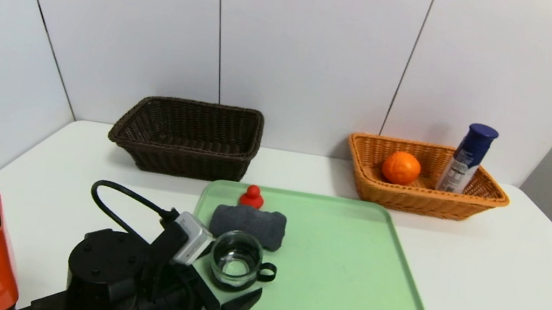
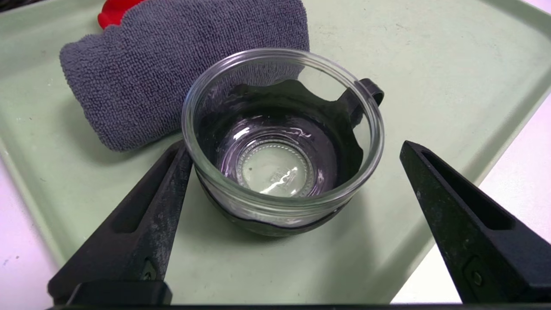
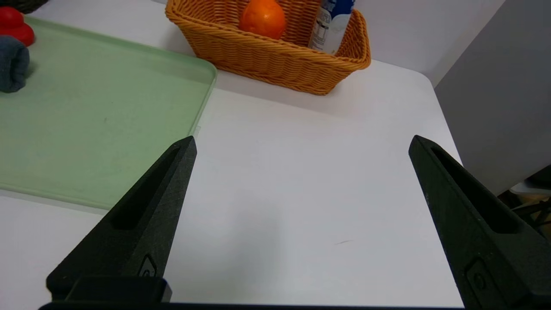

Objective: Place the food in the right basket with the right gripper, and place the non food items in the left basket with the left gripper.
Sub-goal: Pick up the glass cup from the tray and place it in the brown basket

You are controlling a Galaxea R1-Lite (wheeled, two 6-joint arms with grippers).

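Straddling glass cup [image 2: 282, 146], left gripper [image 2: 295, 150] spread.

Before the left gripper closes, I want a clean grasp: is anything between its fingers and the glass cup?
Nothing visible. The open left gripper straddles the glass cup on the green tray; the grey towel lies just behind the cup.

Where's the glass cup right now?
Head view: the glass cup stands on the green tray, near its front-left corner, just in front of the grey towel, between the open left gripper fingers.
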